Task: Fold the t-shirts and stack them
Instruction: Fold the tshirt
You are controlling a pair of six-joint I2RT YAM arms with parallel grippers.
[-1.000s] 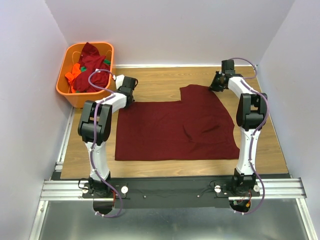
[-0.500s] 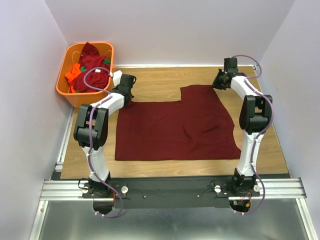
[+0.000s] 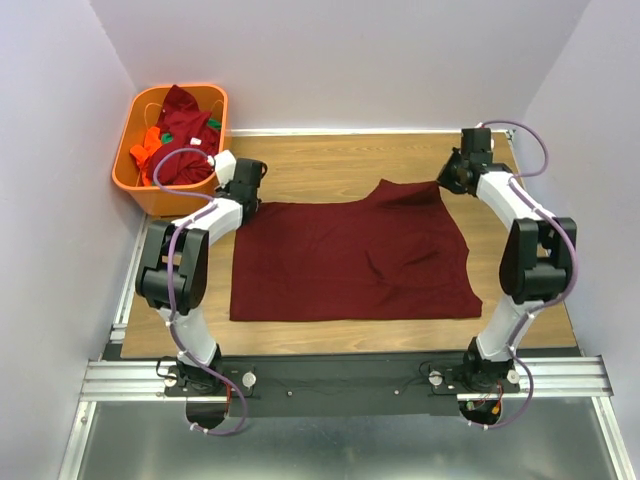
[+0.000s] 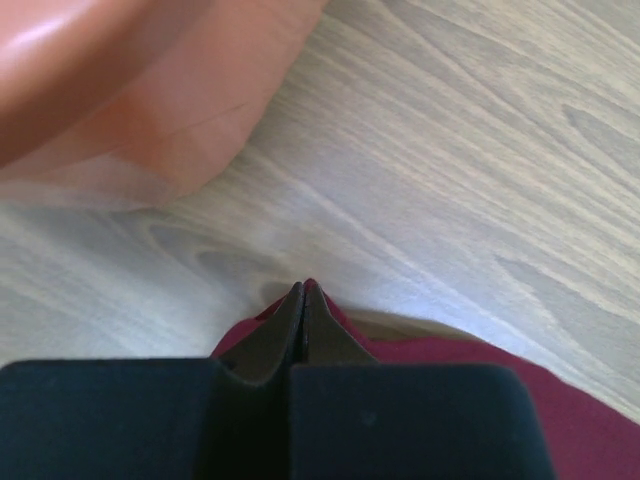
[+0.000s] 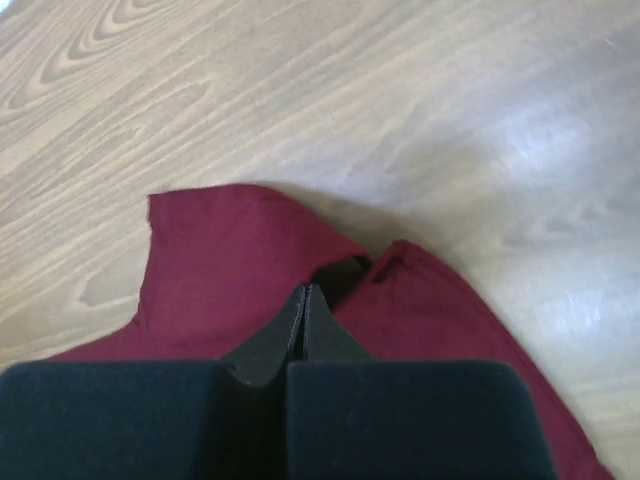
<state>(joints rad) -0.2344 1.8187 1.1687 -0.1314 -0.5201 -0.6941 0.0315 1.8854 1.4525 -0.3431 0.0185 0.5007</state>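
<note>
Basket: far-left corner of the bench, holding a heap of maroon, orange and green cloth.
Left end effector: closed narrow on the far-left corner of the shirt. In the wrist view, maroon cloth sits at the fingertips, with the basket wall just beyond.
Shirt: one maroon shirt spread flat mid-bench, between the arms. Its near edge lies straight and untouched.
Right end effector: closed narrow on a fold at the far-right corner. The cloth there is raised off the bench.
Long axis: left to right across the bench, parallel to the line between the two end effectors.
Key relation: the body of the shirt lies nearward of both end effectors, toward the arm bases. The far edge spans the two grips.
Nearer arm: each arm serves its own corner; neither reaches across.
Judged next move: both grips pull the far edge straight between them; unequal travel would skew the shirt.
Count: arms, two. Basket, one. Spread shirt, one. Shirts in heap, cannot be counted.
</note>
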